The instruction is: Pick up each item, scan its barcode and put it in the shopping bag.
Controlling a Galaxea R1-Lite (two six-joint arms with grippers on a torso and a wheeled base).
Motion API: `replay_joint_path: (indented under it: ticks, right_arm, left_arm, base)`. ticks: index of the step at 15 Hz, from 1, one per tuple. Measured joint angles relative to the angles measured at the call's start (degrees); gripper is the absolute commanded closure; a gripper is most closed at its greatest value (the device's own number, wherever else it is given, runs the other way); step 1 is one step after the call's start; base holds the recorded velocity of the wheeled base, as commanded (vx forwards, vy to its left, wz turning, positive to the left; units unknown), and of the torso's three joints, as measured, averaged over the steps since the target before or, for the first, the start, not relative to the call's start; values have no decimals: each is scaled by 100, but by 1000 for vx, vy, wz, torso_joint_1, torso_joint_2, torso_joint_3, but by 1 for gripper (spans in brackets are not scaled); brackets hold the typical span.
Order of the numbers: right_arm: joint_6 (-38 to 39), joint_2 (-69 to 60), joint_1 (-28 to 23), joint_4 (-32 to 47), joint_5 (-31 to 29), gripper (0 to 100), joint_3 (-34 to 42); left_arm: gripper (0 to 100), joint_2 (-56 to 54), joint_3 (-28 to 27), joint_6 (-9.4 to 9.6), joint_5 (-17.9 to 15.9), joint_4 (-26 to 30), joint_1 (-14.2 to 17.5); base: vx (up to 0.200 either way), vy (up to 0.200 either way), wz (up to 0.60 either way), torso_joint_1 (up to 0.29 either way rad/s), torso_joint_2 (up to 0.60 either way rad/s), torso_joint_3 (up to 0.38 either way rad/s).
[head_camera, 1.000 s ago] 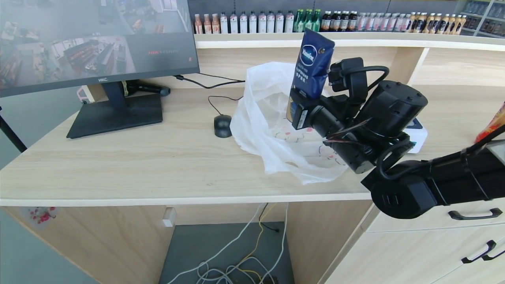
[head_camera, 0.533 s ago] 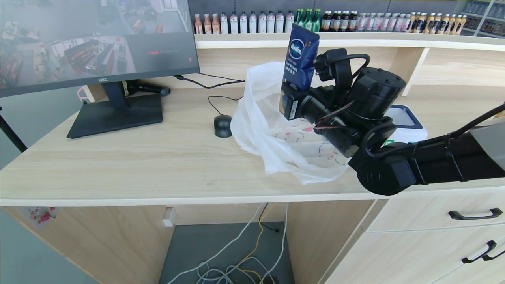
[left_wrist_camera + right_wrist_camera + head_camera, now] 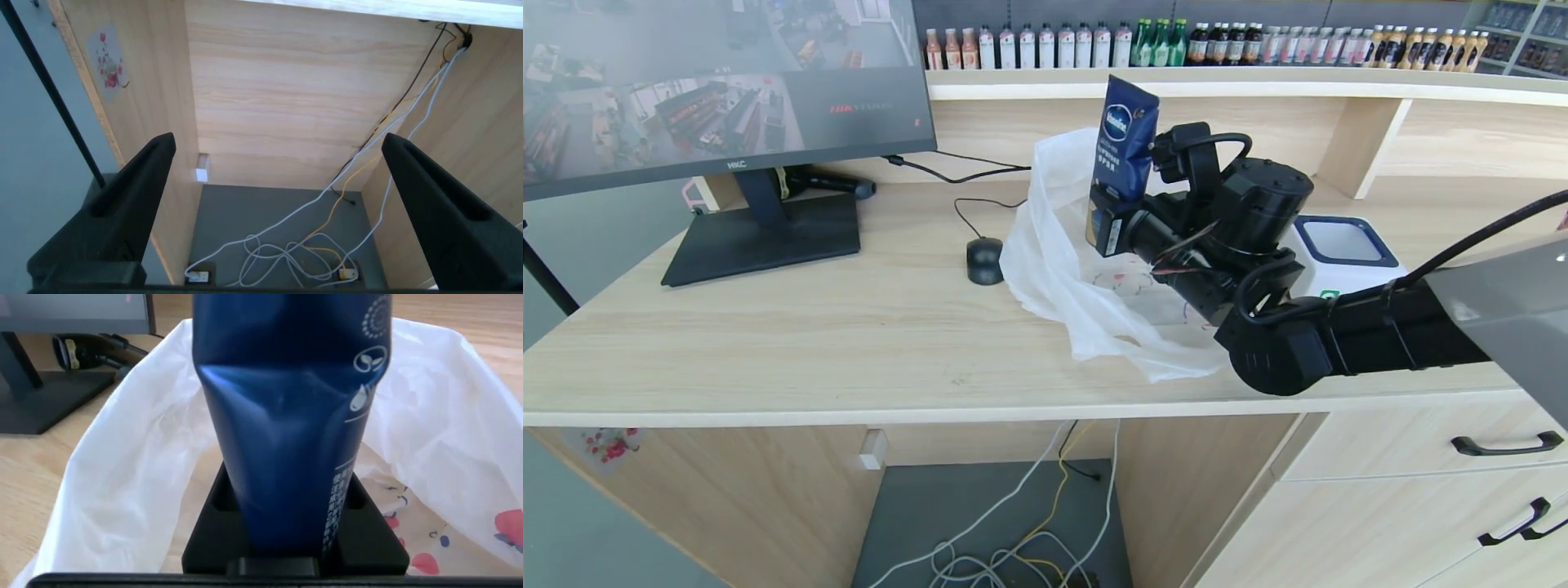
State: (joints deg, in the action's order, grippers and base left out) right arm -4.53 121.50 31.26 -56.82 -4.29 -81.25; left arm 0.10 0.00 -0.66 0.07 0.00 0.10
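A dark blue tube point(image 3: 1123, 139) stands upright in my right gripper point(image 3: 1112, 214), which is shut on its lower end. The tube point(image 3: 290, 416) hangs just above the open mouth of the white shopping bag point(image 3: 1086, 269), which lies crumpled on the wooden counter point(image 3: 849, 327). In the right wrist view the bag point(image 3: 122, 474) spreads out behind and below the tube. My left gripper point(image 3: 278, 204) hangs below the counter with its fingers point(image 3: 131, 204) wide apart and nothing between them. A white barcode scanner point(image 3: 1339, 253) with a blue-framed window sits right of the bag.
A monitor point(image 3: 711, 82) on a black stand point(image 3: 768, 237) fills the counter's left. A black mouse point(image 3: 984, 260) lies just left of the bag. Bottles point(image 3: 1192, 45) line the back shelf. Cables point(image 3: 327, 237) trail on the floor under the counter. Drawers point(image 3: 1462, 474) are at lower right.
My right arm has carried the blue tube leftward and slightly down, still over the bag. The scanner's window has come into sight.
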Motion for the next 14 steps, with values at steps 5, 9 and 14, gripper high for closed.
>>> replay_joint_path:
  ticks: [5,9,14]
  right_arm:
    - [9,140,-26,49,28,100,-135]
    - [9,243,-1,282,27,100,-315]
    - [9,339,-12,272,27,100,-354]
  left_arm:
    - [0,0,0,-2,0,0,-5]
    - [0,0,0,-5,0,0,-2]
    - [0,0,0,-2,-2,0,-2]
  base:
    - [0,0,0,0,0,0]
    - [0,0,0,0,0,0]
    - [0,0,0,0,0,0]
